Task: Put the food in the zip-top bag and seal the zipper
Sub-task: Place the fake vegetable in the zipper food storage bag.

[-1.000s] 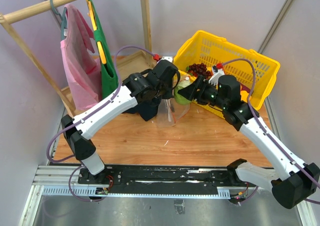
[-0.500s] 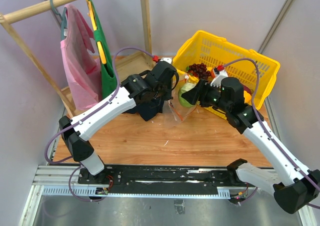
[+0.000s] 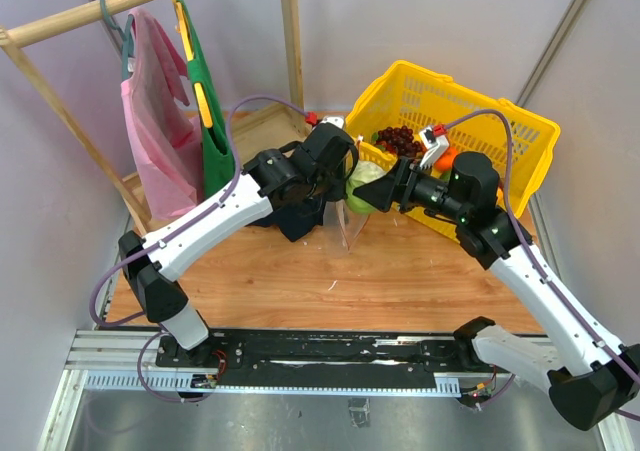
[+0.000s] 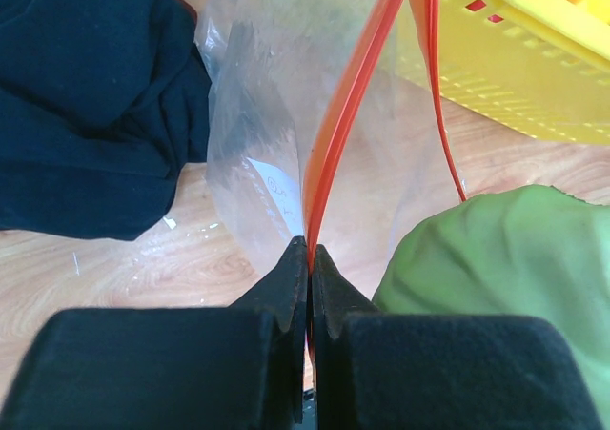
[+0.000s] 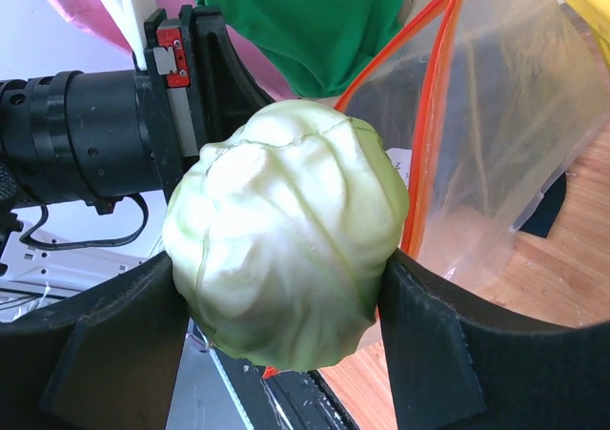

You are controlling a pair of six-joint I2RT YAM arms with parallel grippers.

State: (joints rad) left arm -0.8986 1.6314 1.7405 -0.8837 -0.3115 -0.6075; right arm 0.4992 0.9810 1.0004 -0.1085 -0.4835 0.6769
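Note:
My left gripper (image 4: 310,251) is shut on the orange-red zipper (image 4: 341,115) of the clear zip-top bag (image 4: 267,134) and holds the bag's mouth up above the table (image 3: 300,271). The bag's white label (image 4: 278,194) shows through the plastic. My right gripper (image 5: 286,301) is shut on the pale green round food (image 5: 286,249) and holds it at the bag's mouth (image 5: 434,115), next to the left gripper. In the top view the green food (image 3: 360,186) sits between both grippers, with the bag (image 3: 350,226) hanging below. More food (image 3: 400,141) lies in the yellow basket (image 3: 500,121).
A dark cloth (image 4: 91,106) lies on the wooden table left of the bag. The yellow basket's wall (image 4: 515,58) is close behind the bag. A pink garment (image 3: 155,121) and a green garment (image 3: 210,101) hang from a wooden rack at back left.
My right gripper has carried the green food a little left and up, closer to the left gripper and the bag's mouth. The left arm has barely moved.

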